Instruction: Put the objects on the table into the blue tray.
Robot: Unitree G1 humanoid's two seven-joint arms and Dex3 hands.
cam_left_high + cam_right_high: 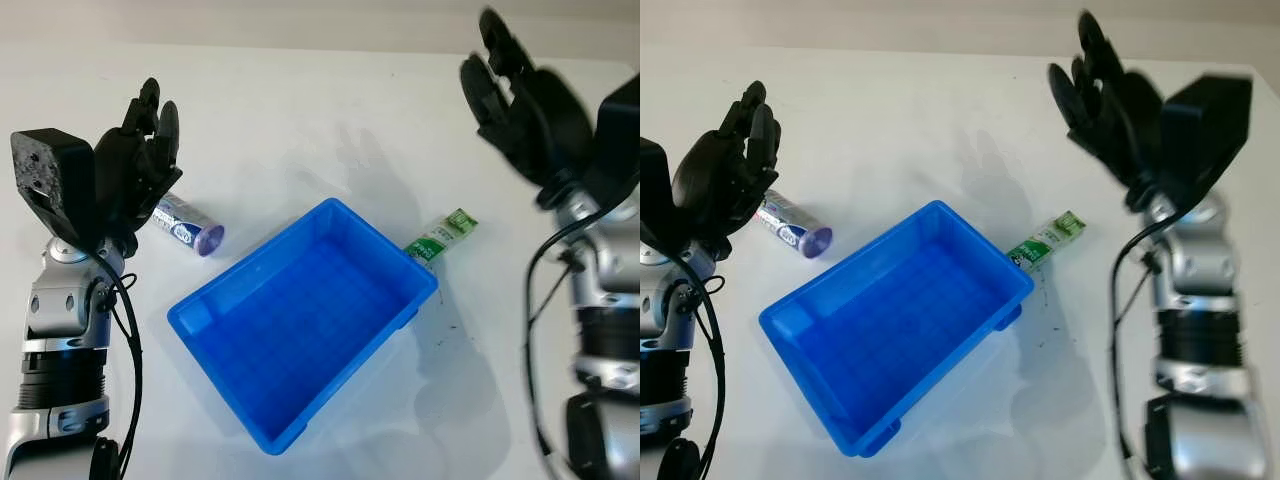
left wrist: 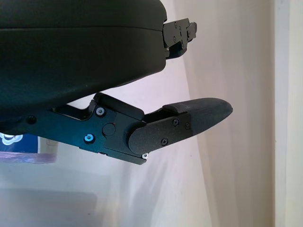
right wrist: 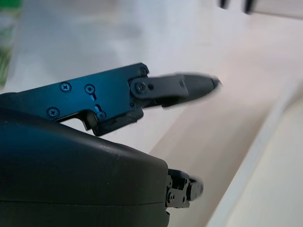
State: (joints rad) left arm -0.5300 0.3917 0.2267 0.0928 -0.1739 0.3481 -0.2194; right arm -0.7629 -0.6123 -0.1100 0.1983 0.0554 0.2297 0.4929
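Surface: white table [image 1: 300, 110], plain and pale, carrying everything listed below.
Blue tray: the blue tray [image 1: 300, 330] sits near the middle of the table, turned at an angle so one corner points toward me; its inside is bare blue plastic.
Tube: a small white and purple tube [image 1: 188, 225] lies on its side on the table to the left of the blue tray, near its far left edge but apart from it, purple cap end pointing toward the tray.
Green packet: a green and white packet [image 1: 440, 237] lies flat on the table at the blue tray's right corner, one end at the rim; whether it touches or slips under the rim I cannot tell.
Left hand: my left hand [image 1: 140, 160] is raised to the left of the blue tray, just above and beside the tube's far end, open, holding nothing. From the wrist, one finger [image 2: 189, 120] reaches out over the white table with the tube's label at the frame edge.
Right hand: my right hand [image 1: 1110, 100] is raised to the right of the blue tray, beyond the green packet and well above the table, open, holding nothing.
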